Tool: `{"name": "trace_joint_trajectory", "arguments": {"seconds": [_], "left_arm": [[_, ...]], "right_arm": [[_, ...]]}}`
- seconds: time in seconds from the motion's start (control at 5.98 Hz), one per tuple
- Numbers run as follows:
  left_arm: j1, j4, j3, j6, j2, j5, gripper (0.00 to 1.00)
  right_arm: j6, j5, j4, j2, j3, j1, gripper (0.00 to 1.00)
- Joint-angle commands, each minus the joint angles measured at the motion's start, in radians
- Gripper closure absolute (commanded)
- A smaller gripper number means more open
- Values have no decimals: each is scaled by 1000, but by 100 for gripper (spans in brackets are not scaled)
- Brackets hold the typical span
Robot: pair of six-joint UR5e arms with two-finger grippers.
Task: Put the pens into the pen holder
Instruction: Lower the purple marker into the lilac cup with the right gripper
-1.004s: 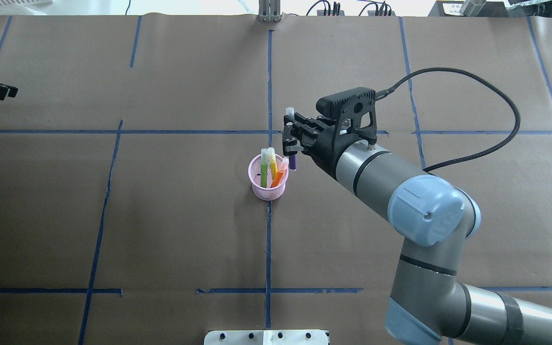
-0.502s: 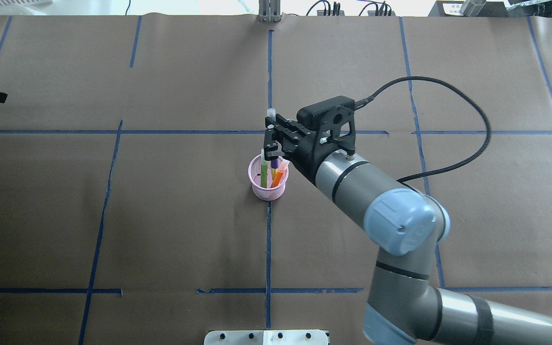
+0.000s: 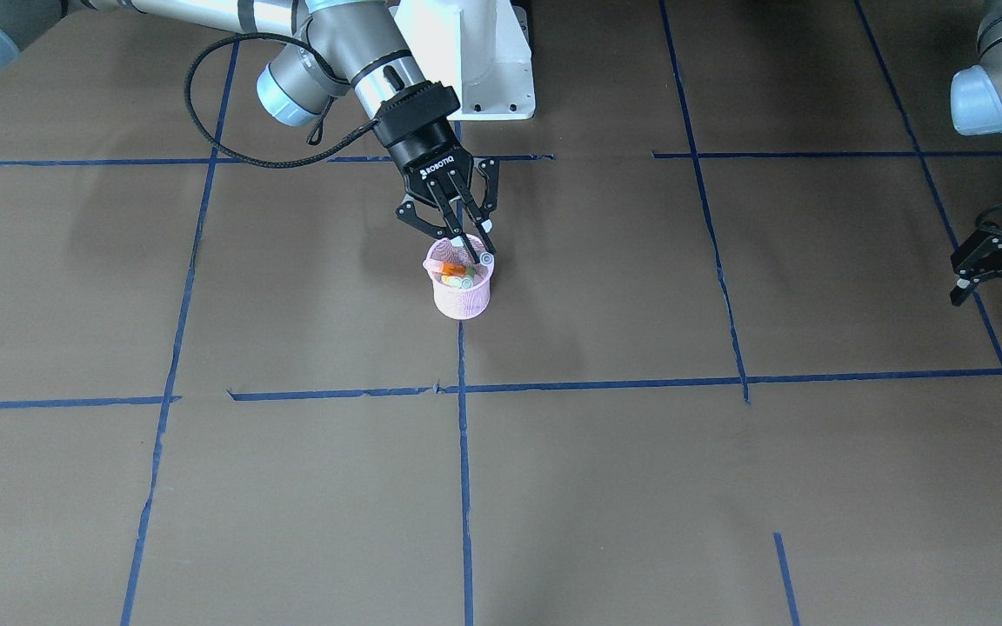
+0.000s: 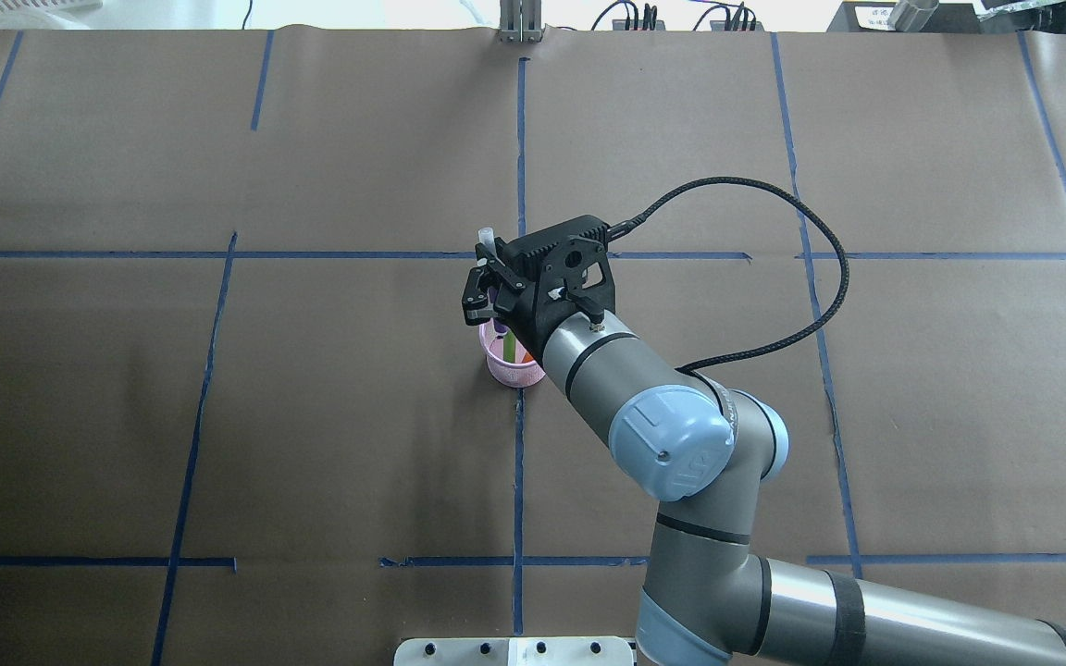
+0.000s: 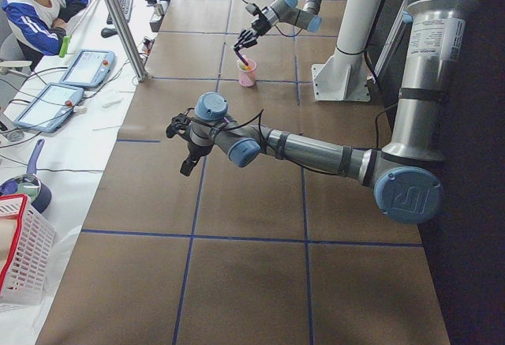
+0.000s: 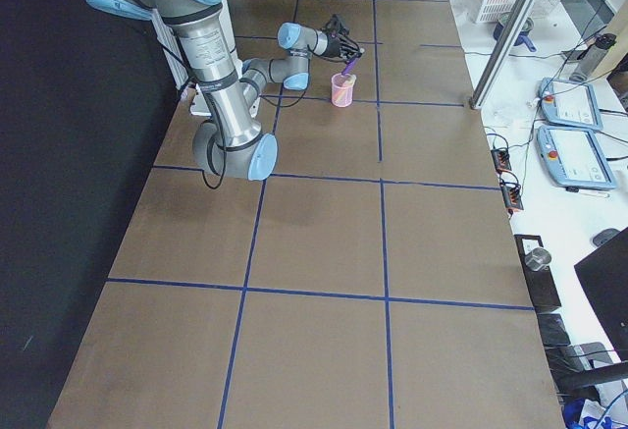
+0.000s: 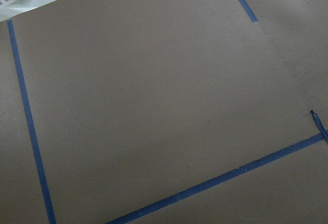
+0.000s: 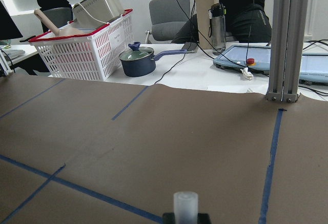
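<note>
Two grippers, one at work. Read the table from overhead, with 12 o'clock pointing away from the robot. Out at the 9 o'clock edge the left gripper (image 3: 999,300) hangs over the brown paper (image 4: 311,416), jaws spread and holding nothing, well apart from everything else. At the centre the pen holder (image 3: 460,303) stands on a blue tape line (image 4: 519,462), with an orange pen (image 3: 452,270) and a green pen (image 4: 508,348) leaning inside it. Right above it, reaching in from 5 o'clock, the right gripper (image 3: 470,247) is pinched narrow on the purple pen (image 8: 185,203). The pen's pale end pokes up between the fingers while its body slants down into the cup's mouth.

This looks like the drop-in step for that pen, and probably the last one, since no pen shows loose on the paper. The next move calls for parting the jaws only once the tip sits safely below the rim. The gripper should then lift straight up so the fingers snag neither the rim nor the leaning pens; the light cup could tip. Room is generous: there is open paper from 12 right round to 9, and the table edges lie far off.
</note>
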Motion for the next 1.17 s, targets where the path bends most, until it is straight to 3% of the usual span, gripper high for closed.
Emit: {"name": "trace_joint_trajectory", "arguments": {"seconds": [0.0,0.17,0.33,0.5,0.84,1.0], "left_arm": [[-1,1,16,0,-8,-1,0],[1,1,18,0,-12,-1,0],[1,2,18,-1,-13,-1,0],[1,1,21,-1,-15,-1,0],[3,-1,34,0,-22,-1,0],[1,-1,34,0,-22,-1,0]], "right_arm": [[-48,-2,10,-24,-5,-22,91],[-53,-2,31,-35,-7,-35,88],[-54,-1,33,-41,-7,-42,74],[-53,-5,33,-38,-7,-48,1],[-112,24,24,-26,45,-31,0],[-105,198,-73,-29,105,46,1]]}}
